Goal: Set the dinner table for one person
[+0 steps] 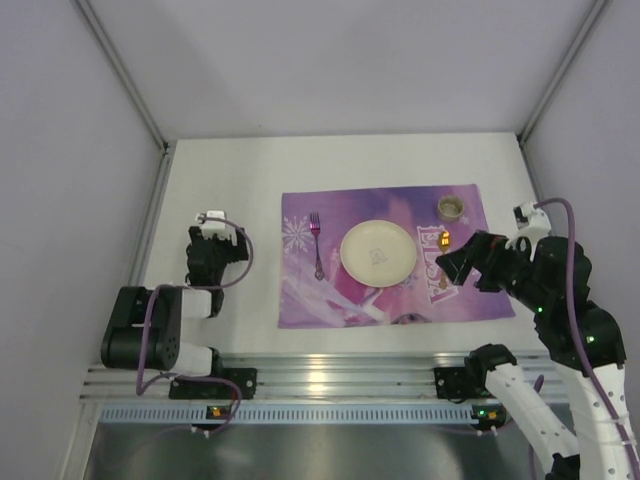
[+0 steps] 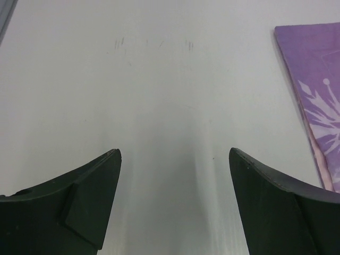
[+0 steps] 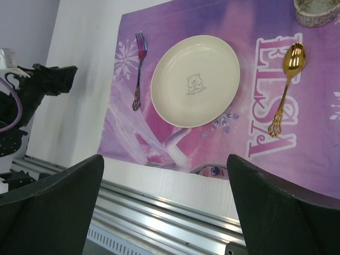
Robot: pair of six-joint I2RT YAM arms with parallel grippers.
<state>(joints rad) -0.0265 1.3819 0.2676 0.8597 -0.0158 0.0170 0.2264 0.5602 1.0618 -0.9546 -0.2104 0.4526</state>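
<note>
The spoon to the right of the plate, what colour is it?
The spoon is shiny gold with an ornate handle end. The right wrist view shows it best.

White table point(image 1: 240, 175) — purple snowflake placemat point(image 1: 318, 298)

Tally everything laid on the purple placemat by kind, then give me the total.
Fork: 1
Plate: 1
Gold spoon: 1
Small cup: 1
Total: 4
</note>
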